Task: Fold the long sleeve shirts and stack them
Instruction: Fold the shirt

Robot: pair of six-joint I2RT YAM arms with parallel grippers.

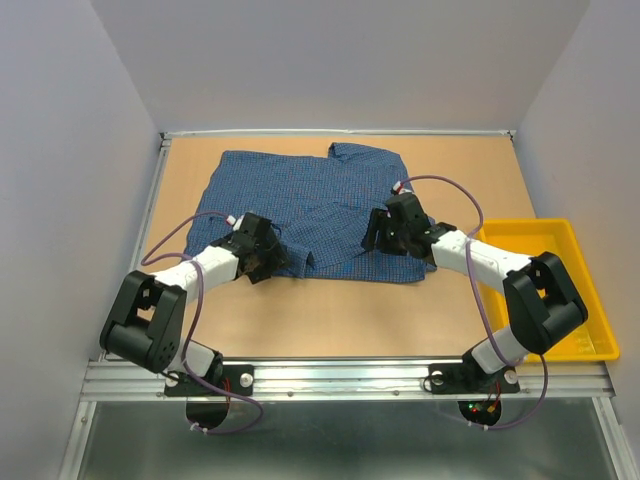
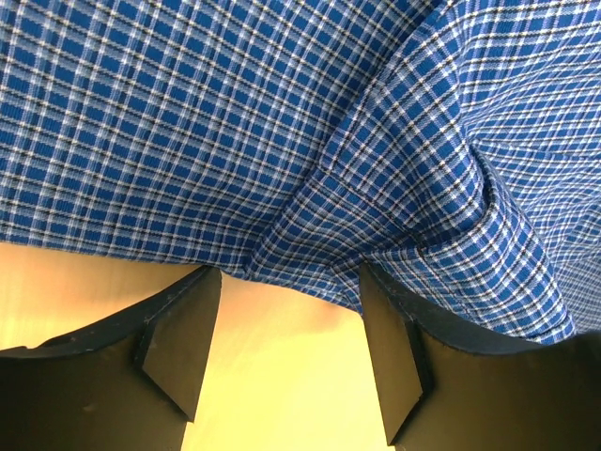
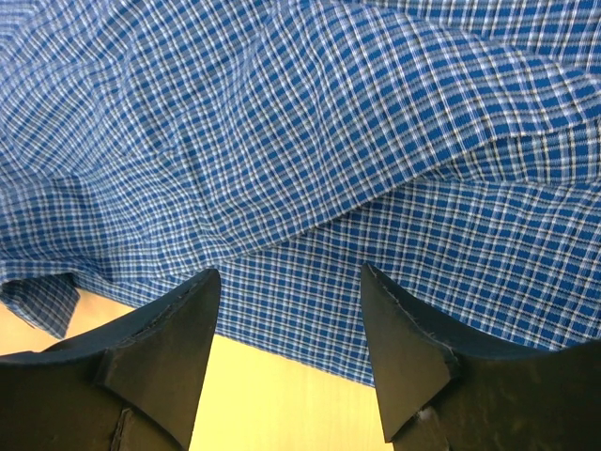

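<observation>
One long sleeve shirt (image 1: 310, 205), blue fine-checked, lies spread on the tan table with its collar (image 1: 348, 152) at the far side. At the shirt's near left hem sits my left gripper (image 1: 264, 262). In the left wrist view the left gripper (image 2: 289, 272) is open, its fingertips (image 2: 202, 301) just at a bunched fold of the hem (image 2: 310, 263), with bare table between them. My right gripper (image 1: 377, 238) rests over the near right part of the shirt. In the right wrist view the right gripper (image 3: 289, 272) is open above the flat hem (image 3: 310, 319).
A yellow plastic tray (image 1: 530, 226) stands at the right edge of the table, beside the right arm. White walls close in the table on the left, right and far sides. Bare tabletop (image 1: 340, 315) lies between the shirt and the arm bases.
</observation>
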